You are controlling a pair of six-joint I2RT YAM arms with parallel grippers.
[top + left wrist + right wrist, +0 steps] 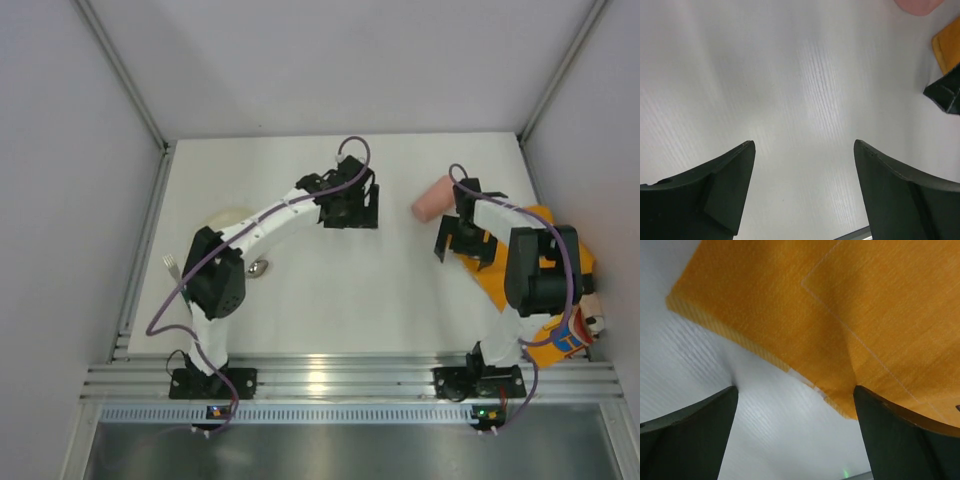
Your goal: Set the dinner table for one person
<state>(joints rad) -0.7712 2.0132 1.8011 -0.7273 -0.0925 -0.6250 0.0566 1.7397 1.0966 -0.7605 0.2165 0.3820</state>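
The white dinner table (320, 290) holds an orange cloth (560, 240) at the right edge, under my right arm. My right gripper (460, 242) is open at the cloth's left edge. In the right wrist view the open gripper (795, 387) hangs low over the cloth's (840, 305) hem, with its right finger (900, 435) against the hem. A pink cup (432, 198) lies on its side just left of it. My left gripper (350, 210) is open and empty over bare table in the middle (802, 145). The cup's rim shows at the top of the left wrist view (917, 5).
A pale plate (228, 217) lies at the left, partly hidden by my left arm. A fork (172, 266) and a spoon (260, 267) lie near it. Grey walls close in the table on three sides. An aluminium rail (340, 380) runs along the near edge.
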